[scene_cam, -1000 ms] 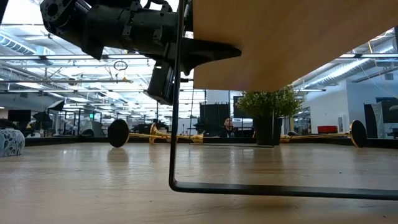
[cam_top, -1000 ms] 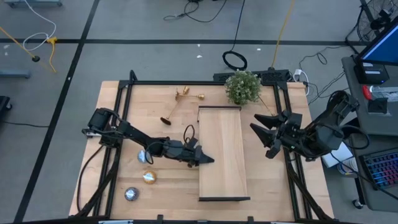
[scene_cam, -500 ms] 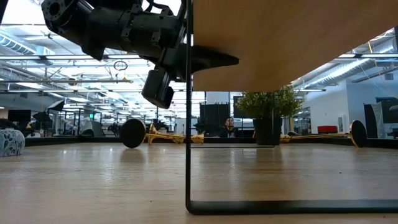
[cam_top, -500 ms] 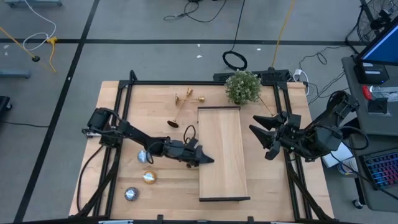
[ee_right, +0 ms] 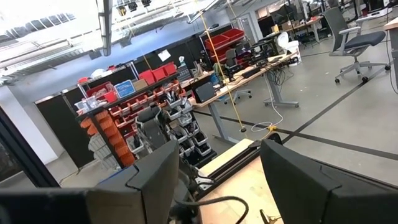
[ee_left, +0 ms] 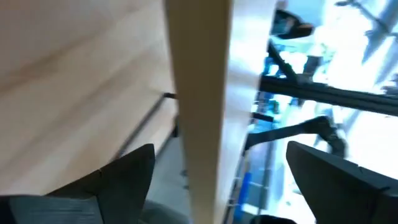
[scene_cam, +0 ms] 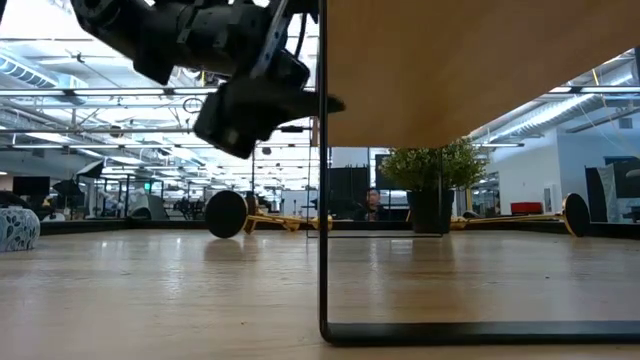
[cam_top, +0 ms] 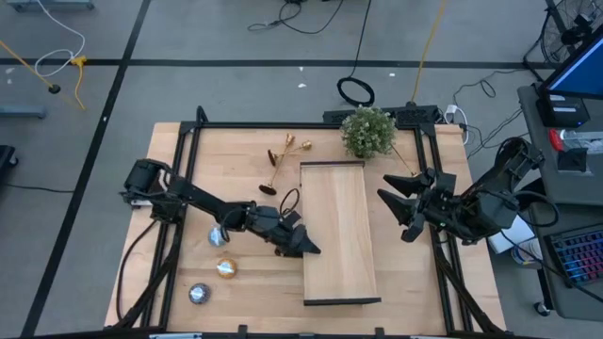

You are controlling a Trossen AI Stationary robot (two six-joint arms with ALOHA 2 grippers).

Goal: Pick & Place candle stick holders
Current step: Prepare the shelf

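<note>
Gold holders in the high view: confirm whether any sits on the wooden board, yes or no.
No. The gold holders lie on the table beyond the board, whose top is bare.

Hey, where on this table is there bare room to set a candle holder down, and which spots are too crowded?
The wooden tray is bare along its top. Bare table also lies between the tray and the right pincer, and at the far left corner, left of the candle stick holders. Crowded: the left pincer at the tray's left edge, with the tealight discs nearby.

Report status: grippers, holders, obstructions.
Left gripper open at raised wooden tray; right gripper idle, empty. Shiny gold metal candle stick holders lying on table, untouched.
</note>
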